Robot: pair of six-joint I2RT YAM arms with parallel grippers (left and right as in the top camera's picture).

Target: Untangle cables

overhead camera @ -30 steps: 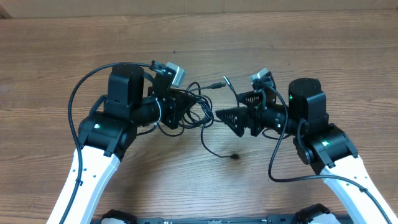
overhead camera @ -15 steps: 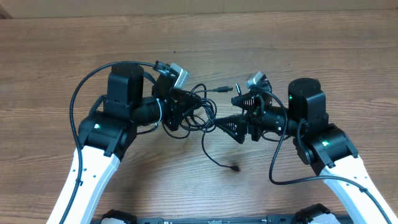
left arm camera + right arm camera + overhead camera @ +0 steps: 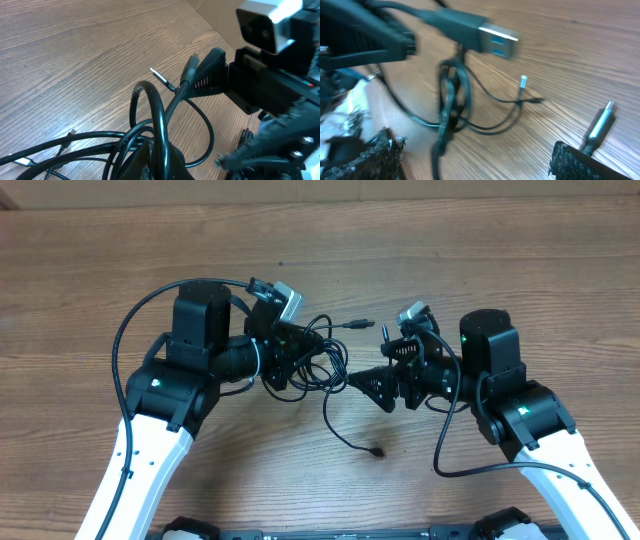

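The left end effector [image 3: 286, 352] kept squeezing the cables [image 3: 320, 358]. The wide-open right end effector [image 3: 372, 364] had moved closer to grab one.

— What is filling the background here?
— A brown wood-grain tabletop [image 3: 90, 260] is spreading across nearly the whole overhead view, its grain running left to right.
— Is anything showing beyond it?
— A pale tan strip [image 3: 150, 190] is running along the top edge, lying past the table's far side. Whether it is floor or wall, I cannot tell.
— And how is the light behaving?
— It is falling softly and evenly, laying a pale sheen on the wood in the left wrist view and casting only faint shadows.
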